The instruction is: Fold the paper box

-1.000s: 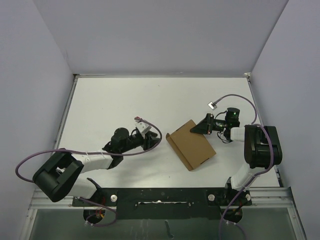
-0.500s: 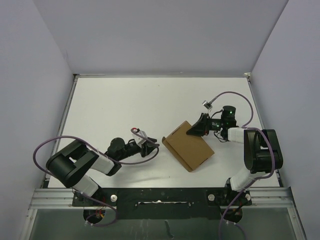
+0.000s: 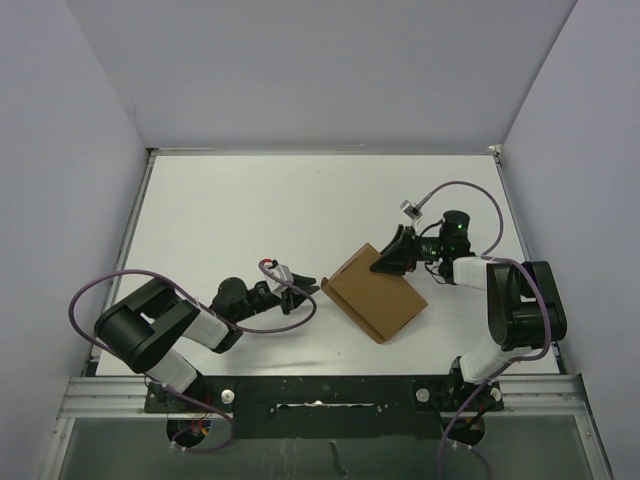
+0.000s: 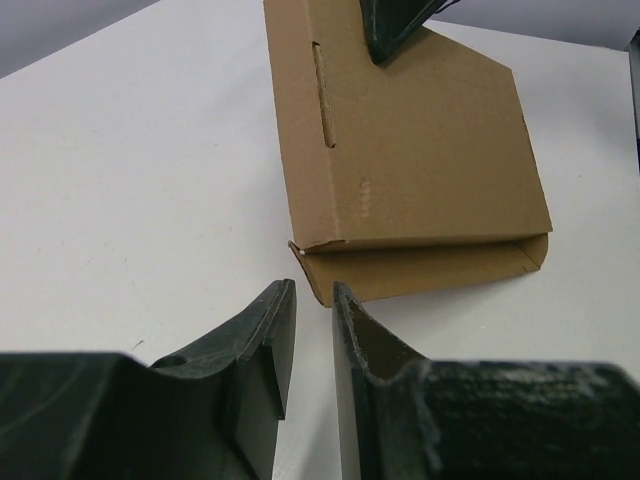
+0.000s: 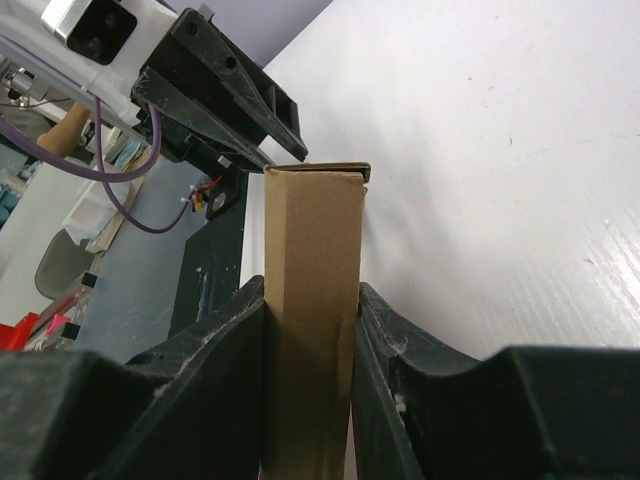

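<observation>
Right tool [image 3: 392,258], seen from above, is clamped on the far edge of the paper box [image 3: 380,297], right of centre on the counter [image 3: 230,210]. The left tool [image 3: 303,293] sits just beside the box's left corner.

Left wrist: that tool's jaws stand a slit apart, empty. The box end facing them gapes, so closing looks unfinished.

Right wrist: cardboard pinched between the jaws. No print is readable.
</observation>
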You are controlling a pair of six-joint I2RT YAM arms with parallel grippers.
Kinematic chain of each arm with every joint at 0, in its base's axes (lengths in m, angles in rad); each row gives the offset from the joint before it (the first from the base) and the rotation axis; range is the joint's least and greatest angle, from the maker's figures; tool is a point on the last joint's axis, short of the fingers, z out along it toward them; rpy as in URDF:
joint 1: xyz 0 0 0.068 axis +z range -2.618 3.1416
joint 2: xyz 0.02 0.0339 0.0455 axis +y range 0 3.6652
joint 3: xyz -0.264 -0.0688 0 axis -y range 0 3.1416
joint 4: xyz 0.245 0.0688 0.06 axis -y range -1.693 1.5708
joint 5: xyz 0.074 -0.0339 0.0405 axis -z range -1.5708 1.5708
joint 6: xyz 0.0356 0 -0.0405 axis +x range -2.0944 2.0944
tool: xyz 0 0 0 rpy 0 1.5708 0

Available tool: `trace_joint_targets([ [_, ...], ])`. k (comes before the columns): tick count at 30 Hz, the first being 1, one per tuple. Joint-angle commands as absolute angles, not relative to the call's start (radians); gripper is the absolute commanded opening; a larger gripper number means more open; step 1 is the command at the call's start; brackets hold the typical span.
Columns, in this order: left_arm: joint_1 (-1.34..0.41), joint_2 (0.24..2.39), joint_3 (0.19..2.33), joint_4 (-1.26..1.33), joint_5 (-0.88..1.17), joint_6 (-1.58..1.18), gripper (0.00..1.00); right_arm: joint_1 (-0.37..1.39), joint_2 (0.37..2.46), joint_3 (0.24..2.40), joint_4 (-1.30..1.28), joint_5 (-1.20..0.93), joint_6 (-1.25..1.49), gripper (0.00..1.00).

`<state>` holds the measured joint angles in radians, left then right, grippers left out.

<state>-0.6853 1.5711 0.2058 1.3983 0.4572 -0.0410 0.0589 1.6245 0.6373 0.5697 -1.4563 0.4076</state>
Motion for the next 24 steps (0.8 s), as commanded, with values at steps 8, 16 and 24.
trace_joint_targets([
  [8, -0.704, 1.611, 0.234, 1.508, 0.463, -0.072, 0.19, 0.075, 1.572, 0.627, 0.669, -1.473, 0.373, 0.01],
  [16, -0.708, 1.627, 0.246, 1.508, 0.457, -0.088, 0.09, 0.080, 1.577, 0.627, 0.670, -1.473, 0.375, 0.01],
  [24, -0.718, 1.628, 0.263, 1.480, 0.425, -0.101, 0.08, 0.081, 1.580, 0.627, 0.672, -1.470, 0.380, 0.01],
])
